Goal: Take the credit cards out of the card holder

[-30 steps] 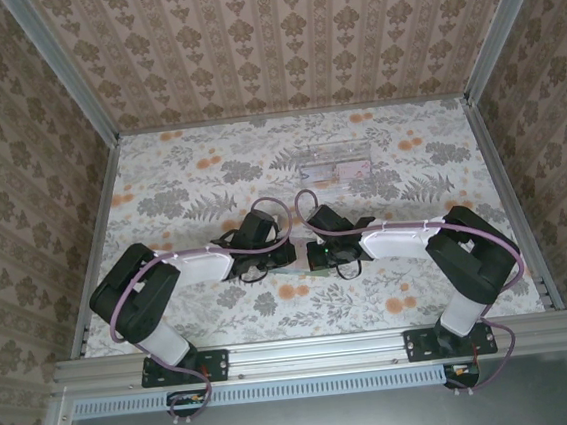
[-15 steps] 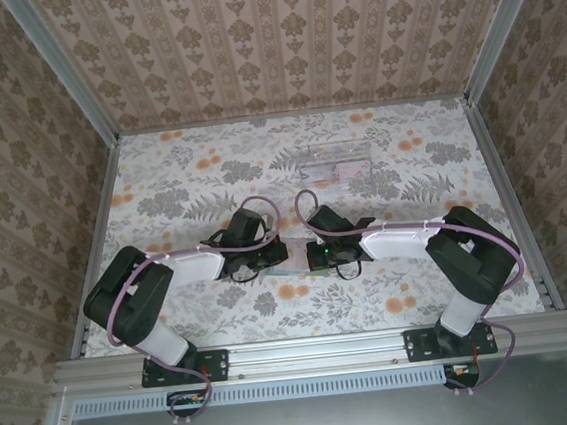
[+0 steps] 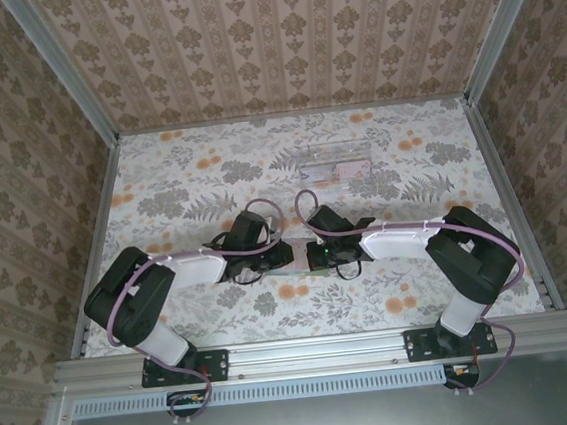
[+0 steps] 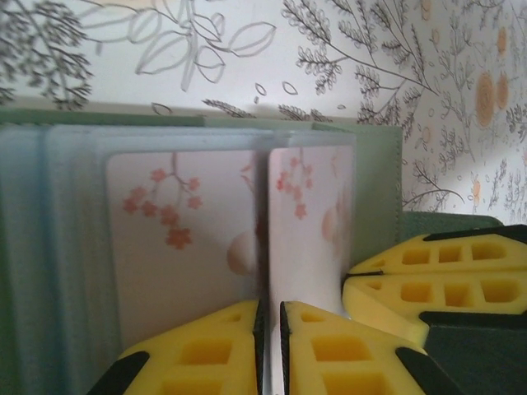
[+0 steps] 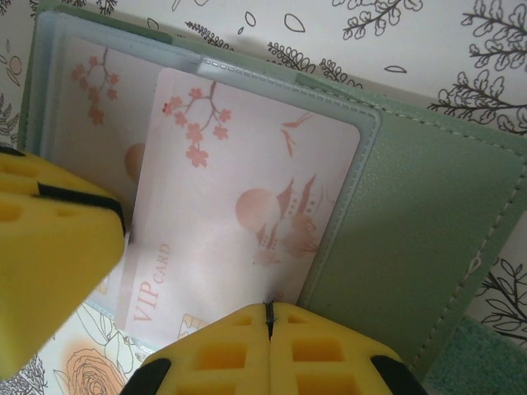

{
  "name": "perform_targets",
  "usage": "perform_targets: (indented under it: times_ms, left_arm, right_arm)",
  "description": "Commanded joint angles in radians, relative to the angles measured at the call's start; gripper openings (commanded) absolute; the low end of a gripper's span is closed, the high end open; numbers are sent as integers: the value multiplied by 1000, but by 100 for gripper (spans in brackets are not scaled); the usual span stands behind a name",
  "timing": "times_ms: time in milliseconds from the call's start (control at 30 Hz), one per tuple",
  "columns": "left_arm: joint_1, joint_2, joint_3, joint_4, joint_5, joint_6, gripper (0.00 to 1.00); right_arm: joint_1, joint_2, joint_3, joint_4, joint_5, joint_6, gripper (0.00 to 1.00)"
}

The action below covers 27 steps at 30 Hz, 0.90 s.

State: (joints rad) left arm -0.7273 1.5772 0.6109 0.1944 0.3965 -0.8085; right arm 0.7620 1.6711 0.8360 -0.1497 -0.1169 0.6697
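At frame bottom: left gripper (image 4: 269, 317) barely parted, grip unclear; right gripper (image 5: 268, 313) pinched together. Pale pink plastic card (image 5: 247, 206) likely needs pulling from soft green card holder (image 5: 428, 222).

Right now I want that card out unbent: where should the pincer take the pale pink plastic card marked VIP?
Pinch the pale pink plastic VIP card across its faces at the edge with the lettering, coming from the side away from the soft sage-green card holder cover. The stitched clear pocket seems to close its top and cover-side edges, so the lettered edge looks freest.
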Motion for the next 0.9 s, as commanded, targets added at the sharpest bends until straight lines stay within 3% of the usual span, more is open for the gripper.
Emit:
perform_targets:
  times_ms: [0, 267, 867]
  left_arm:
    - [-10, 30, -3, 12, 12, -1, 16]
    - [-12, 55, 1, -4, -1, 3, 16]
    - [-43, 79, 30, 2, 7, 6, 16]
  right_arm:
    - [-3, 6, -8, -65, 21, 4, 1]
    - [-3, -92, 13, -128, 64, -29, 11]
    - [-8, -13, -6, -108, 73, -30, 7]
